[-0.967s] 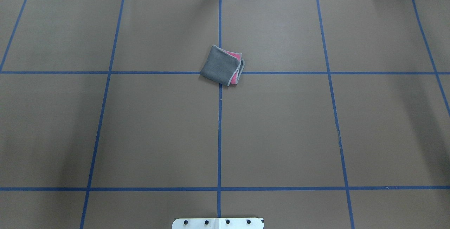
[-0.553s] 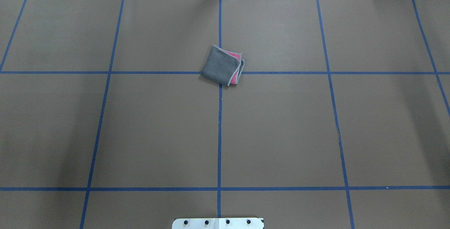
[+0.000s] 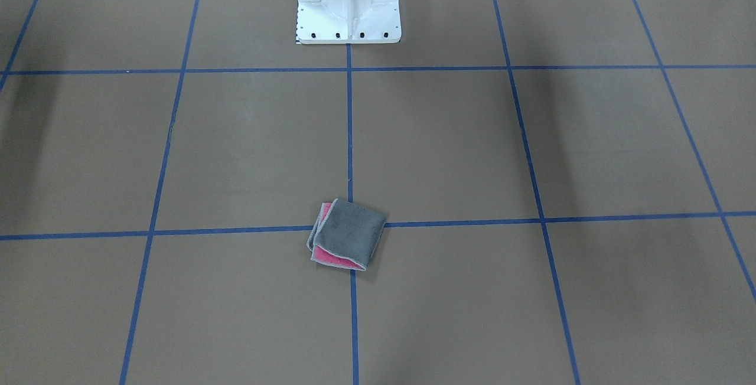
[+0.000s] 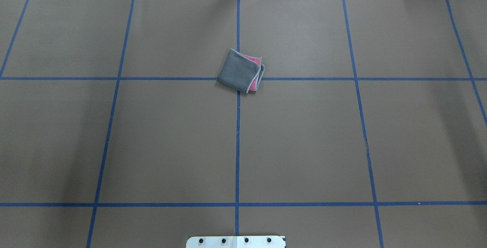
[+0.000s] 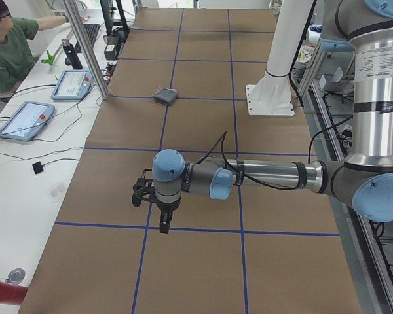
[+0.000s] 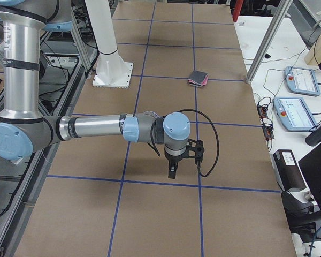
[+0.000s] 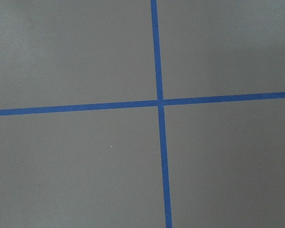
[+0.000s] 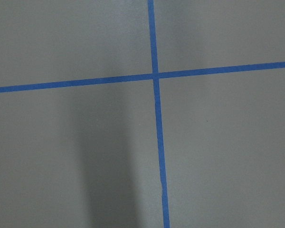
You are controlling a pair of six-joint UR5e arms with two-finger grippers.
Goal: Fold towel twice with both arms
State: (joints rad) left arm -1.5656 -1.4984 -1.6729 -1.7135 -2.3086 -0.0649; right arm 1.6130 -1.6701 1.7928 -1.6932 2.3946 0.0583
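Towel (image 4: 239,71): it lies folded into a small square on the table (image 4: 152,145), grey face up. Pink shows along its far and right edges in the overhead view, and the light stitched border runs down the layered right edge. It covers the crossing of the centre tape (image 4: 237,145) line and the far cross line, well apart from the white base (image 4: 236,241). In the front-facing view the towel (image 3: 345,235) sits on the same crossing, with the pink strip on the side away from the base (image 3: 348,1).

Left arm (image 5: 268,175): it reaches level over the table end on the robot's left. The left gripper (image 5: 163,226) points straight down above a tape crossing, well apart from the towel (image 5: 164,97). Whether its fingers are apart or together cannot be told.

Right arm (image 6: 96,128): it takes the same pose at the opposite end, with the right gripper (image 6: 172,172) pointing down, well apart from the towel (image 6: 198,78). Its finger spacing cannot be told either.

Each wrist view shows only brown table and one tape crossing (image 7: 160,102) (image 8: 155,75).

A seated person (image 5: 10,49) and tablets (image 5: 25,120) occupy the white bench beside the table.
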